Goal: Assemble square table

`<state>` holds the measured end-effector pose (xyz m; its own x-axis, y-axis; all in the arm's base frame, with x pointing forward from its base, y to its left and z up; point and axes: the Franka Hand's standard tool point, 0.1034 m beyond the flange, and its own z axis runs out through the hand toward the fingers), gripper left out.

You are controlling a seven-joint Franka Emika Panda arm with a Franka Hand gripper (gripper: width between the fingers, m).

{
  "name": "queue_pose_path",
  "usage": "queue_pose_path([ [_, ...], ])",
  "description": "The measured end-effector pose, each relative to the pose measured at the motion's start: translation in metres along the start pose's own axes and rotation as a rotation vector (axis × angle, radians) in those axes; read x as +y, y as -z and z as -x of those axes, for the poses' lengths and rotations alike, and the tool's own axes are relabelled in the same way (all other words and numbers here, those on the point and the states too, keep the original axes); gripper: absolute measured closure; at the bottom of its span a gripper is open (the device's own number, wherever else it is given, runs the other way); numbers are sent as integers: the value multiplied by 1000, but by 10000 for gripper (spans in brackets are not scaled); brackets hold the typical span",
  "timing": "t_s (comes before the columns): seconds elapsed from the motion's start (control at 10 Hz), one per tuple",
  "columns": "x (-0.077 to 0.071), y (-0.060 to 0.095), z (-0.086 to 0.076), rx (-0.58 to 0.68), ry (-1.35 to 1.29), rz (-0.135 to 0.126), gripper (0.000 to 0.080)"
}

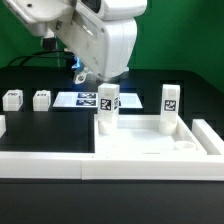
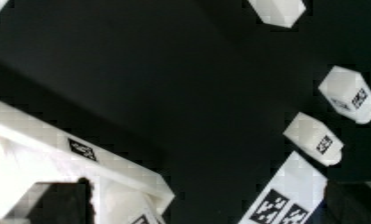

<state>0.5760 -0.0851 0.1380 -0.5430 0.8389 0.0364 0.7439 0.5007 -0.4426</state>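
The white square tabletop (image 1: 150, 150) lies at the front, rim up. Two white tagged legs stand upright in its back corner sockets, one on the exterior view's left (image 1: 108, 106) and one on the right (image 1: 170, 106). Two loose legs (image 1: 12, 98) (image 1: 41, 98) lie on the black table at the left. My gripper (image 1: 82, 72) hangs above and behind the left standing leg, apart from it. The hand hides its fingertips, so the jaws' state does not show. The wrist view shows the tabletop's corner (image 2: 93, 165), a tagged leg (image 2: 288, 198) and the two loose legs (image 2: 351, 90) (image 2: 315, 135).
The marker board (image 1: 84, 100) lies flat behind the tabletop, under my gripper. A long low white wall strip (image 1: 40, 166) runs along the front left. Another small white piece (image 1: 2, 125) sits at the far left edge, and also shows in the wrist view (image 2: 280, 10).
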Motion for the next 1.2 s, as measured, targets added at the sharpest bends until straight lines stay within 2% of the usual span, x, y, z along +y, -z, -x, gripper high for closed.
queue_pose_path([
  [0.1,-12,-9,-8,52,-168,3,151],
  [0.2,-26,-16,-9,71,-259,-9,151],
  [0.4,-47,-37,-12,88,-511,-58,151],
  [0.6,-54,-48,-21,81,-735,-55,151],
  [0.7,-53,-51,-22,89,-800,-66,151],
  [1.2,-52,-52,-24,84,-1083,-78,151],
])
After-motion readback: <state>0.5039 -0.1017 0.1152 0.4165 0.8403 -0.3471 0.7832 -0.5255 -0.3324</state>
